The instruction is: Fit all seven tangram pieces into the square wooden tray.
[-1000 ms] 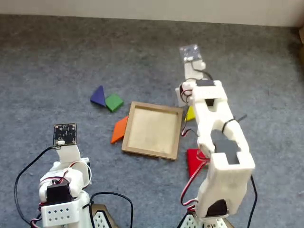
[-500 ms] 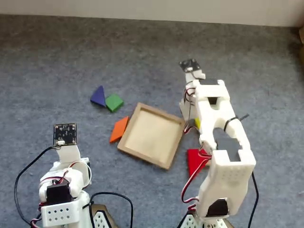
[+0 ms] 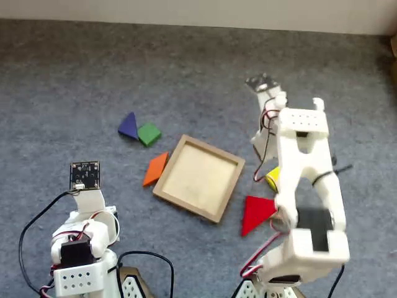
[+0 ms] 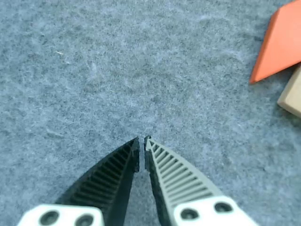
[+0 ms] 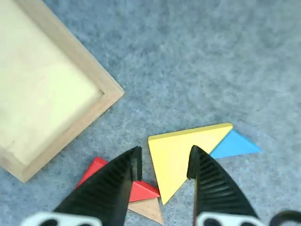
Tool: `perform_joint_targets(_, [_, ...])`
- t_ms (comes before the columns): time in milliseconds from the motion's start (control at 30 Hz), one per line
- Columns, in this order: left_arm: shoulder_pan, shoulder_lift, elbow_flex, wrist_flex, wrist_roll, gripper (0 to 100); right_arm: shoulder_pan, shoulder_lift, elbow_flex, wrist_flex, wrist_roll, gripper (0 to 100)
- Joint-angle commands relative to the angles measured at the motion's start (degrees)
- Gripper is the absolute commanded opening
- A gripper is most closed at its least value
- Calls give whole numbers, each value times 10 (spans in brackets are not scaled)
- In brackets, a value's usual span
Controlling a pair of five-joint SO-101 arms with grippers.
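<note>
The square wooden tray (image 3: 198, 179) is lying on fuzzy grey carpet (image 3: 93, 81); a flat orange parallelogram (image 3: 155, 169) is sitting outside at its nine o'clock. Your right claw (image 5: 163, 155) is hanging spread over the yellow triangle (image 5: 181, 147) at three o'clock; your left claw (image 4: 142, 142) is resting pressed together.
</note>
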Motion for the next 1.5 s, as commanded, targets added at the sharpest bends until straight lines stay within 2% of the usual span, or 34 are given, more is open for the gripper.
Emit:
perform_joint_targets(0, [-4,-19,11,2,0,45,12,-88,14,9,-84,162])
perform_joint_targets(200, [-4,-19,11,2,0,45,-1,-115,71,8,-320,162])
perform_joint_targets(267, [-4,-19,11,2,0,45,-10,-114,75,8,-370,163])
perform_joint_targets(467, [-4,-19,11,2,0,45,-30,-114,102,-21,-398,163])
perform_joint_targets(700, [-4,-19,11,2,0,45,-29,-114,202,-127,-404,166])
perform_joint_targets(767, [-4,-19,11,2,0,45,-29,-114,217,-148,-404,193])
perform_joint_targets(867, [-4,-19,11,2,0,45,-31,-114,221,-157,-403,240])
perform_joint_targets(1100, [-4,-19,11,2,0,45,-22,-113,221,-157,-396,242])
perform_joint_targets(1233, [-4,-19,11,2,0,45,3,-113,224,-153,-358,243])
perform_joint_targets(1467, [-4,-19,11,2,0,45,20,-101,225,-156,-356,246])
